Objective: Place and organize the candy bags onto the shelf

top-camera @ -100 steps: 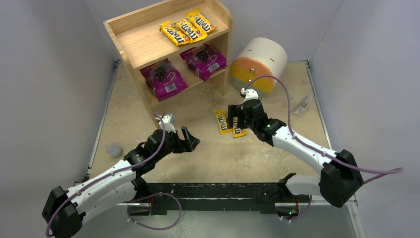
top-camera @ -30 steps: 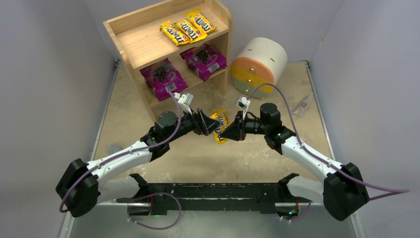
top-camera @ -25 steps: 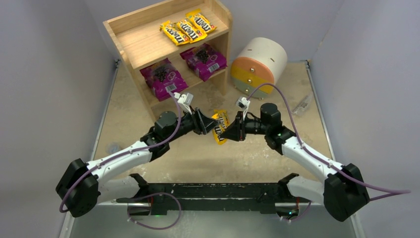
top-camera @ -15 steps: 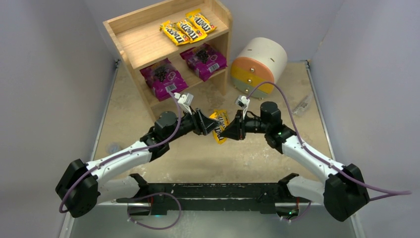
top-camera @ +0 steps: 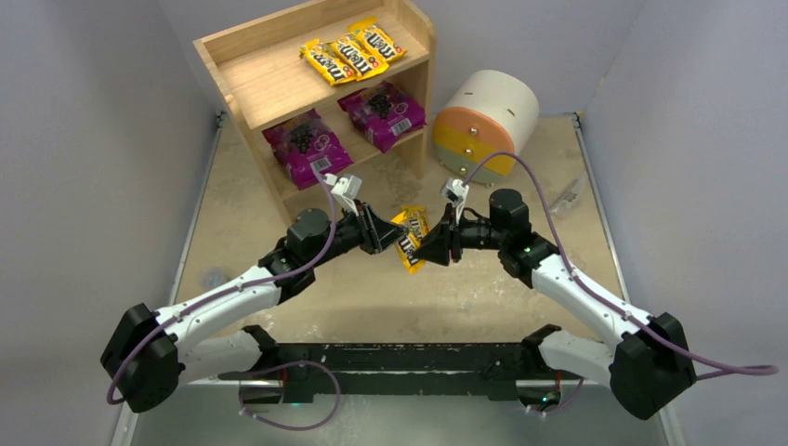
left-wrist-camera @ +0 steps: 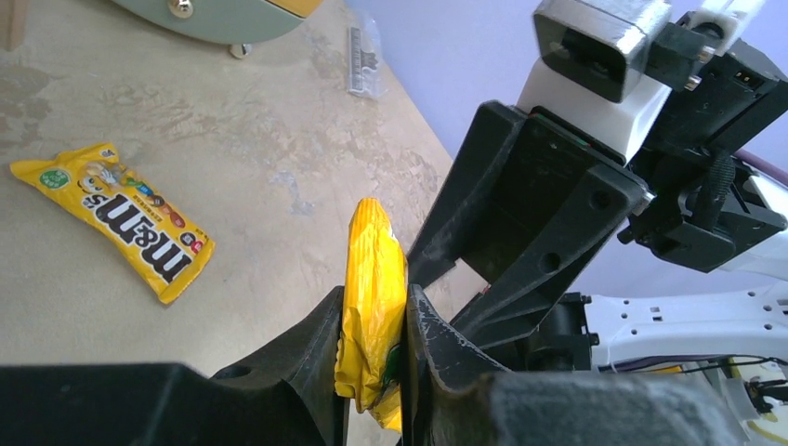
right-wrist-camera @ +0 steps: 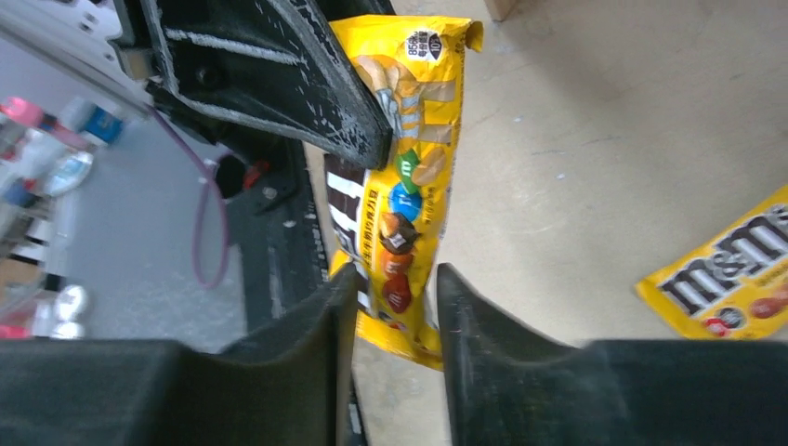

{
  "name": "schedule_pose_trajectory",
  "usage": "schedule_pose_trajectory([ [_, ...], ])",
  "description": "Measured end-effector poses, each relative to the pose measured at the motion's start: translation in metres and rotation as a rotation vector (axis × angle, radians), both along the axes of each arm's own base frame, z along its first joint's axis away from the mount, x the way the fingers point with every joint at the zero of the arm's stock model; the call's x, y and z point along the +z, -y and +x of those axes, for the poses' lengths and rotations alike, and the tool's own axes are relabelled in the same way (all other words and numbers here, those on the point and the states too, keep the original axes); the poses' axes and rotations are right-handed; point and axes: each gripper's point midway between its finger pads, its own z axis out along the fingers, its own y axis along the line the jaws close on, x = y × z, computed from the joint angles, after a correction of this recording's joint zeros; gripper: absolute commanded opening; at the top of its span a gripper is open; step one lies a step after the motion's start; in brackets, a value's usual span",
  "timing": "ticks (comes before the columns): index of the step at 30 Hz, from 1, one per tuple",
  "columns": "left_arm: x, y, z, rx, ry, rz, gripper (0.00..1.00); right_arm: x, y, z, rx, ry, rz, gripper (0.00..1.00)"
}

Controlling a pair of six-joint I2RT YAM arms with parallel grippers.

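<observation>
Both faces of one yellow M&M's packet [left-wrist-camera: 374, 246] are pinched in the left tool [left-wrist-camera: 374, 302], which holds it upright over the middle of the counter [top-camera: 372, 307]. The right tool [right-wrist-camera: 395, 279] brackets its lower end, fingers narrowly apart; I cannot tell whether they press it. If both grip and either arm pulls, the crinkled, glossy foil could tear or slip and drop. A second packet [left-wrist-camera: 116, 218] lies flat nearby. Three yellow packets [top-camera: 351, 51] and two magenta bags [top-camera: 307, 147] fill the shelf [top-camera: 251, 65] at the far left corner.
</observation>
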Motion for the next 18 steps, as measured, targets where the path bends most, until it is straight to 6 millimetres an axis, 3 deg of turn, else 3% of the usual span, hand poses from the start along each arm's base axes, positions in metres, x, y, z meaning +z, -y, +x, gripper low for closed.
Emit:
schedule_pose_trajectory([
  [3,0.001,-0.002,-0.002,0.002,0.001,0.003,0.00,0.003,0.001,0.001,-0.019,0.005,-0.001,0.73],
  [6,0.008,-0.005,-0.001,0.016,0.018,-0.006,0.00,0.011,0.004,0.008,-0.090,-0.006,0.015,0.80],
  [11,0.032,-0.015,0.003,0.076,0.070,-0.057,0.00,0.030,0.007,0.020,-0.262,-0.093,0.147,0.83],
  [18,0.076,-0.034,0.010,0.190,0.138,-0.184,0.00,0.035,0.002,0.026,-0.341,-0.284,0.333,0.78],
])
